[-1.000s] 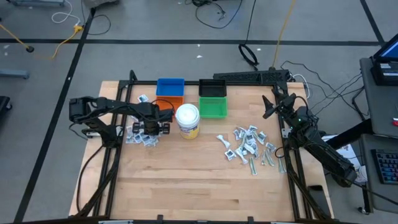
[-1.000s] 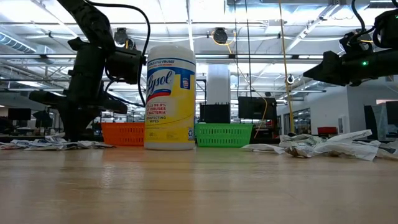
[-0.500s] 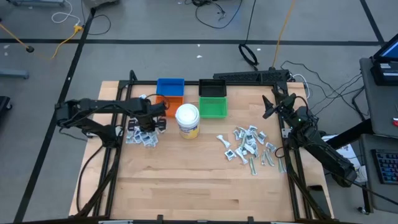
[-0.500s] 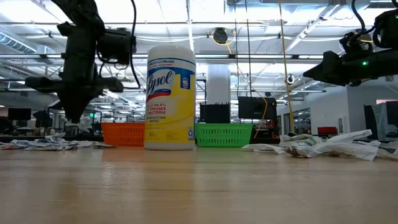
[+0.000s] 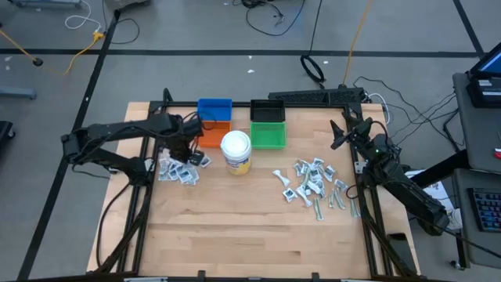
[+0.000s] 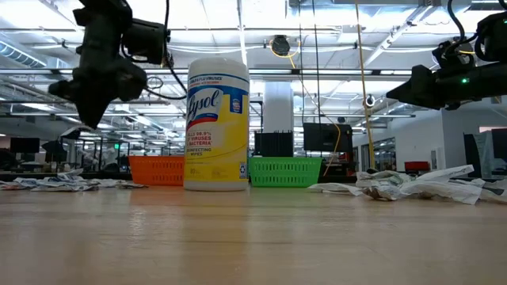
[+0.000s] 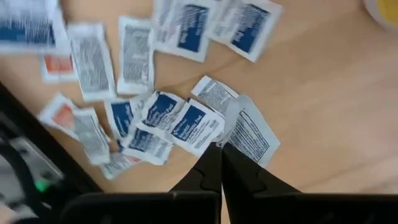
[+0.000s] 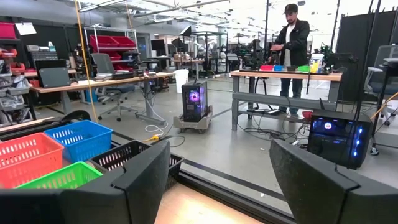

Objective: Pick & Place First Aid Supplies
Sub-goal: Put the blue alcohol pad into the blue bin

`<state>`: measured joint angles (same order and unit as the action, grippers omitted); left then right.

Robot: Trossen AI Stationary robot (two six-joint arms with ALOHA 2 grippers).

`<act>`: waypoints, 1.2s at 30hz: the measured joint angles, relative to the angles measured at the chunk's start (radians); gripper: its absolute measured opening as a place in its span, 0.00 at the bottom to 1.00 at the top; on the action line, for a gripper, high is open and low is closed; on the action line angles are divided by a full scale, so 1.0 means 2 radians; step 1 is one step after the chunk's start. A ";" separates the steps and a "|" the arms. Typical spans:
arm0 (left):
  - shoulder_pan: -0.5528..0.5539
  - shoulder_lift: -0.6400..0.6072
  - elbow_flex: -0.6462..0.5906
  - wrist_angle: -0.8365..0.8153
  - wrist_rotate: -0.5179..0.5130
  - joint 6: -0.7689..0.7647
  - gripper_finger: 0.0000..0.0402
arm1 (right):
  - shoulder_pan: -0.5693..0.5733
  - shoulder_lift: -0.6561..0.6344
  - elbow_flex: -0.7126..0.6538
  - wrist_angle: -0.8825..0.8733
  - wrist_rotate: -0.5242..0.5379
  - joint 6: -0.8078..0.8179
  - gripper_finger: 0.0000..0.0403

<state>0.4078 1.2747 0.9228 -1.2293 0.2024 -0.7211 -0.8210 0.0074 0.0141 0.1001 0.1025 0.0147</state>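
Observation:
First aid supplies lie in two heaps of small white packets, a left heap (image 5: pixel 176 171) and a right heap (image 5: pixel 313 184). My left gripper (image 5: pixel 188 149) hangs above the left heap (image 7: pixel 155 118), pointing down, shut on one white-and-grey packet (image 7: pixel 252 134). In the low view it (image 6: pixel 91 119) is well above the table. My right gripper (image 5: pixel 338 133) waits open and level at the far right edge, with nothing between its fingers (image 8: pixel 217 180). My left gripper pinches one corner (image 7: pixel 231 138) of the white-and-grey packet between its two fingertips, coming from above and pointing down. The packet sticks out sideways from the tips, lifted clear above the heap. I cannot tell how far back it reaches.
A white-lidded yellow jar (image 5: pixel 236 151) stands just right of the left gripper. Behind it are a blue bin (image 5: pixel 214 108), an orange bin (image 5: pixel 211 135), a black bin (image 5: pixel 267 110) and a green bin (image 5: pixel 268 135). The near half of the table (image 5: pixel 250 235) is bare wood.
My left gripper has risen almost straight up from the left heap, rolling about its own axis as it went.

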 joint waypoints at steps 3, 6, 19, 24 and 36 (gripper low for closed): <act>0.002 0.000 0.015 -0.005 0.002 0.076 0.00 | 0.000 0.000 0.000 0.000 0.000 0.000 0.67; 0.002 0.001 0.028 -0.004 0.010 0.147 0.00 | 0.000 0.000 0.000 0.000 0.000 0.000 0.68; 0.126 0.120 0.161 -0.065 -0.049 0.267 0.00 | 0.000 0.000 0.000 0.000 0.000 0.000 0.68; 0.173 0.186 0.246 -0.093 -0.073 0.296 0.00 | 0.000 0.000 0.000 0.000 0.000 0.000 0.67; 0.236 0.328 0.425 -0.124 -0.090 0.348 0.00 | 0.000 0.000 0.000 0.000 0.000 0.000 0.67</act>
<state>0.8804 1.9312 1.7719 -1.4765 0.0231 -0.0248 -0.8209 0.0072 0.0142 0.1002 0.1027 0.0146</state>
